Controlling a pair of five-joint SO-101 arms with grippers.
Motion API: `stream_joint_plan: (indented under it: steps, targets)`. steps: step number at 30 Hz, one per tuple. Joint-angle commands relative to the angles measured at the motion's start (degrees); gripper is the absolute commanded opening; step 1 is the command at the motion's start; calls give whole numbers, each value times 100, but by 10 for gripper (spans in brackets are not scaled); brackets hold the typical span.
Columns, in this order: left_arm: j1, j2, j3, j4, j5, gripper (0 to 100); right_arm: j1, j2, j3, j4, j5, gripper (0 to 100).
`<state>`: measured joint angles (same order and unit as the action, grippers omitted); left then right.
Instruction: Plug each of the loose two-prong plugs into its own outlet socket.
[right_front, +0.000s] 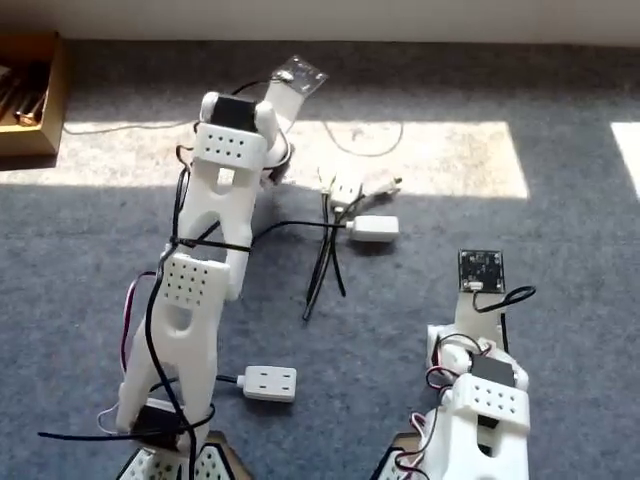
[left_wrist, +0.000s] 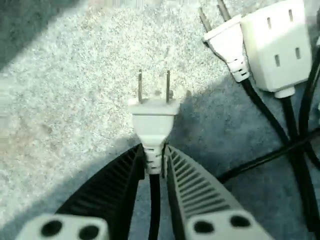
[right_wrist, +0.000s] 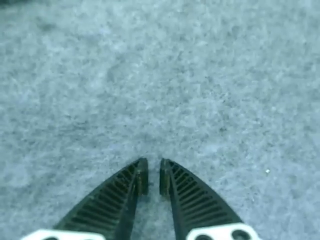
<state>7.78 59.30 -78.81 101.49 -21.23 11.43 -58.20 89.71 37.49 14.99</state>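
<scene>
My left gripper (left_wrist: 155, 156) is shut on the cord neck of a white two-prong plug (left_wrist: 152, 117), whose prongs point away over the carpet. Beyond it lie a second loose plug (left_wrist: 227, 40) and a white outlet block (left_wrist: 275, 42), side by side and apart from the held plug. In the high view the left arm (right_front: 225, 180) stretches to the far middle, near a small white block (right_front: 345, 188) and a plug (right_front: 385, 185). Two more outlet blocks lie at the centre (right_front: 372, 228) and near the front (right_front: 270, 382). My right gripper (right_wrist: 151, 176) is shut over bare carpet.
Black cords (right_front: 325, 265) run across the grey carpet between the arms. A wooden box (right_front: 30, 95) sits at the far left. A bright sunlit band (right_front: 450, 160) crosses the far carpet. The right arm (right_front: 485, 400) stands at the front right.
</scene>
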Motion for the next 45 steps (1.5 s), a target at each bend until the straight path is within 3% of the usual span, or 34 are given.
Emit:
stream_joint_plan:
  steps: [1, 11, 20, 24, 27, 35, 45]
  targets:
    - [637, -1393, 1200, 26, -334, 4, 180, -13, -40, -119, -88, 65]
    - [2985, -3459, 4655, -149, -1292, 4, 549, -31, -57, -119, -281, 65]
    - [4057, -3565, 6053, -958, -1310, 18, 699, -31, -57, -119, -290, 65]
    - [4048, -3609, 6123, -958, -1292, 219, 637, -31, -57, -119, -281, 65]
    - [3846, -3626, 6114, -844, -1319, 309, 585, -4, -57, -119, -255, 65]
    - [2765, -3635, 5402, -79, -1204, 216, 576, -4, -57, -119, -246, 65]
    - [-787, -4154, 4321, -70, 1240, 214, -268, 4, -66, 356, 369, 67]
